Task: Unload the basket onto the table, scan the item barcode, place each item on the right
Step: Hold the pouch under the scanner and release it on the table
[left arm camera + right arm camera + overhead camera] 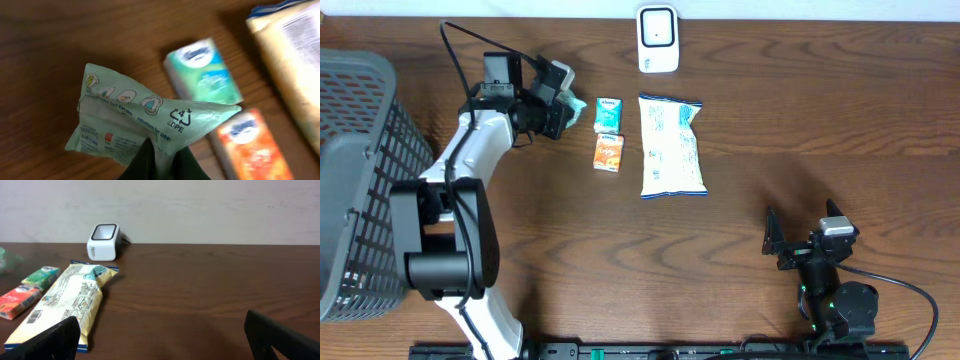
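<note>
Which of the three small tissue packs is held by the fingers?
The pale green pack, pinched by the fingers of the left gripper. The teal pack and the orange pack lie flat on the table, untouched.

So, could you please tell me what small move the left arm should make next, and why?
Probably let go of the pale green pack: the left gripper is shut on it, and it is already beside the other two packs.

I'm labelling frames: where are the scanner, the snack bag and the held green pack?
scanner (658, 40): overhead view, top face.
snack bag (671, 147): overhead view, bag's middle.
green pack (131, 117): left wrist view, printed wrapper.
</note>
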